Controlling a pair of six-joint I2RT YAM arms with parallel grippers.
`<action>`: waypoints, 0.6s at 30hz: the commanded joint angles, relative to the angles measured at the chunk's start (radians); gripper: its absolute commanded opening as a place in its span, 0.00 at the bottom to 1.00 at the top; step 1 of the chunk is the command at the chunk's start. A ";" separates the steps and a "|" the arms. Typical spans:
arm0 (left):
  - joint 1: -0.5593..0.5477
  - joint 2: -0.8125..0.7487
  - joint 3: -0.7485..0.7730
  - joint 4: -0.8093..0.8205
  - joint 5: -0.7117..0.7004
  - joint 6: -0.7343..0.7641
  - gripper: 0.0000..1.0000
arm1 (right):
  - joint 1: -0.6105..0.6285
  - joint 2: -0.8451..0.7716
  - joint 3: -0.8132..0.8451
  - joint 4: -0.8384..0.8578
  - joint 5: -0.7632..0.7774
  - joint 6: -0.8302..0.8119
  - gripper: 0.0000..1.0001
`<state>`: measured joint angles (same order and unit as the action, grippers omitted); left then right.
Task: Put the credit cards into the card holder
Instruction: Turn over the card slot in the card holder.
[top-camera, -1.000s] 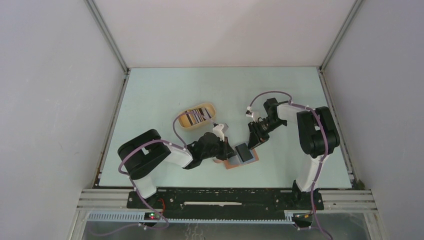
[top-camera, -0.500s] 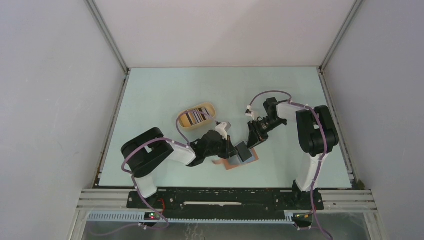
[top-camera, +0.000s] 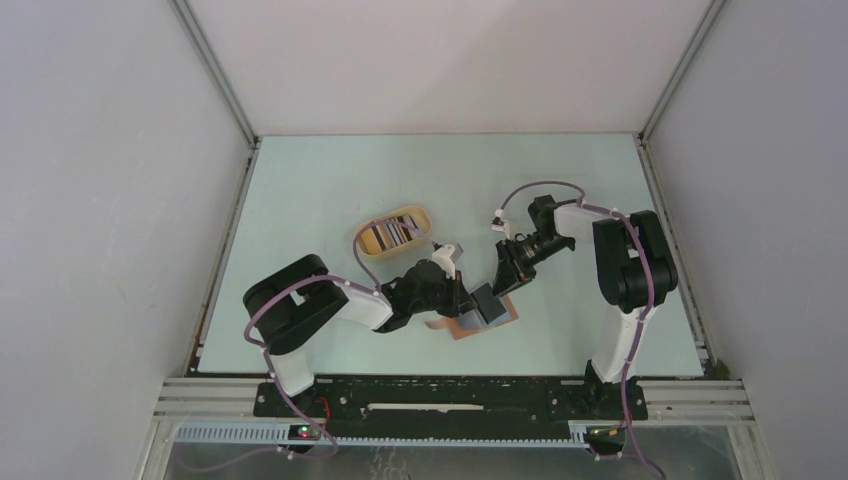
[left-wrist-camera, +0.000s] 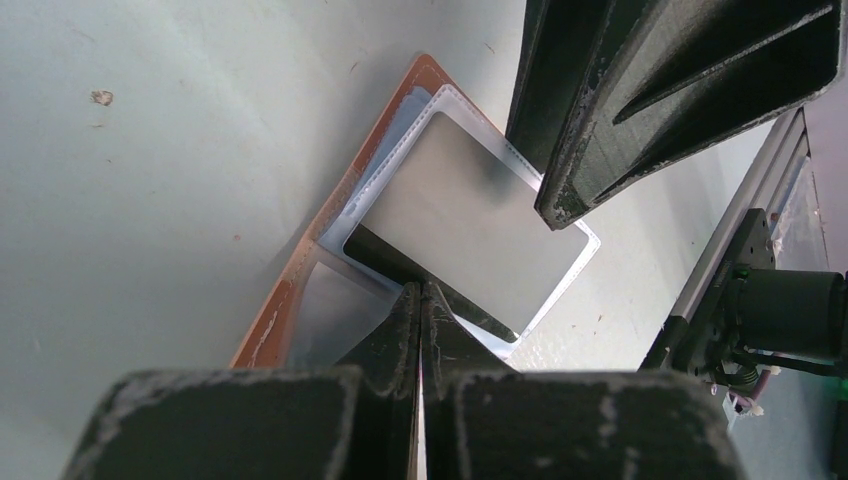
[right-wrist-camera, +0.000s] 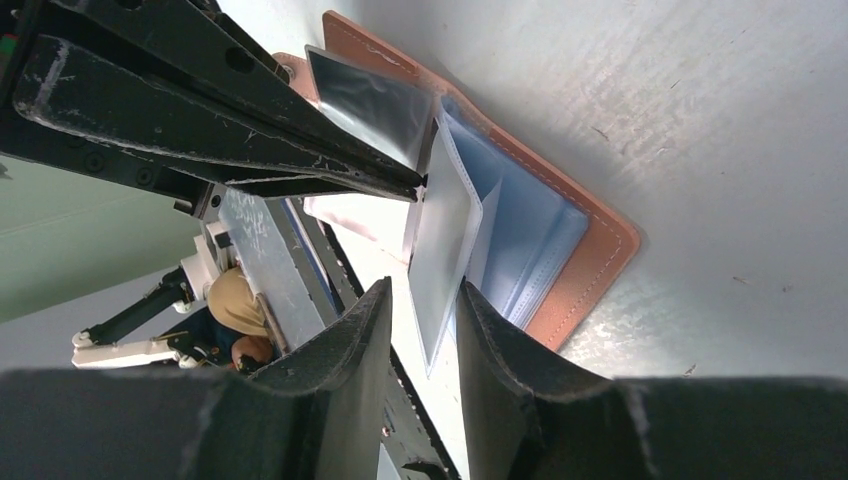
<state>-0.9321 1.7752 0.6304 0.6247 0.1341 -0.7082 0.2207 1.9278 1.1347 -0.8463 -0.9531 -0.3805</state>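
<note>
The open card holder (right-wrist-camera: 592, 262) is lying directly under both end effectors. The left end effector (left-wrist-camera: 420, 290), clenched, is touching a grey card (left-wrist-camera: 470, 215). The right end effector (right-wrist-camera: 425, 292), parted, is straddling a clear sleeve (right-wrist-camera: 445, 230).

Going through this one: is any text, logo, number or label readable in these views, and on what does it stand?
No text can be read in any view.
The cards in the tan tray: striped faces, any print too small to read.
The grey card over the card holder: visible face blank.
Pale marks on a grey strip in the right wrist view: too blurred to read.
</note>
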 joint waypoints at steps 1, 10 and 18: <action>-0.002 0.010 0.040 0.004 0.000 0.007 0.00 | -0.009 -0.004 0.028 -0.023 -0.045 -0.019 0.38; 0.011 0.005 0.009 0.079 0.030 -0.012 0.00 | -0.008 0.019 0.038 -0.038 -0.089 -0.012 0.30; 0.039 0.002 -0.039 0.182 0.068 -0.051 0.00 | -0.008 0.022 0.037 -0.031 -0.085 0.006 0.22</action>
<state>-0.9047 1.7802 0.6144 0.7296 0.1791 -0.7372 0.2165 1.9461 1.1419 -0.8715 -1.0088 -0.3820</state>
